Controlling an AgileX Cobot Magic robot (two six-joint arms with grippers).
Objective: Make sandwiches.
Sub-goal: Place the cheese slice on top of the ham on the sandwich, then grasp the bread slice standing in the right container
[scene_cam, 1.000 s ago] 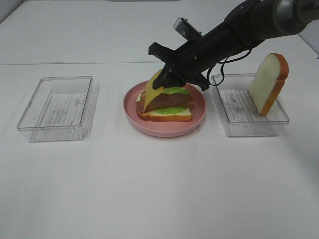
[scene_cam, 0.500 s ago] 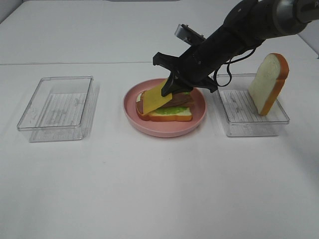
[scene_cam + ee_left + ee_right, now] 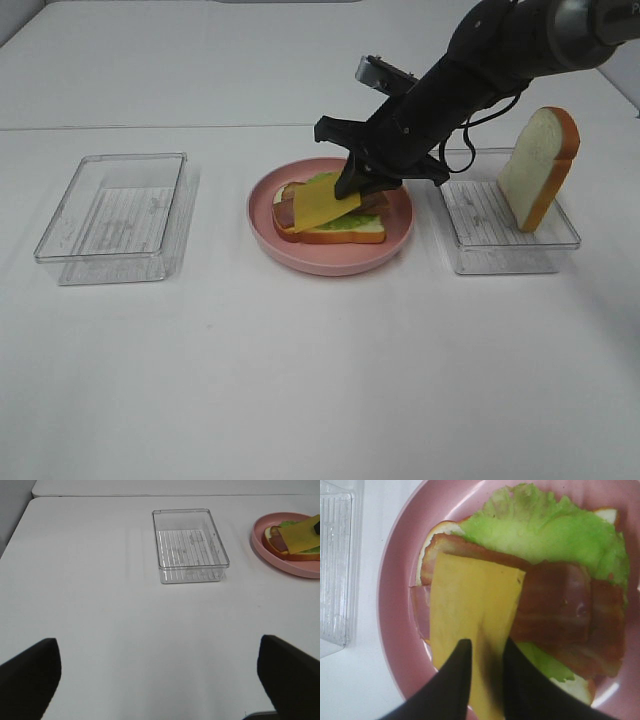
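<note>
Right wrist: end effector [image 3: 482,677] releases cheese slice [image 3: 470,630] onto sandwich [image 3: 555,605].

The plate [image 3: 330,255] sits at frame centre on the table [image 3: 320,380]. An open sandwich [image 3: 330,215] lies on the plate, a cheese slice [image 3: 322,203] on top. One tray [image 3: 115,215] stands at frame left, another tray [image 3: 500,220] at frame right. A bread slice [image 3: 540,165] stands upright in the right-hand tray.

Pink plate [image 3: 280,560] cut off at left wrist view's edge; sandwich's far half unseen.
</note>
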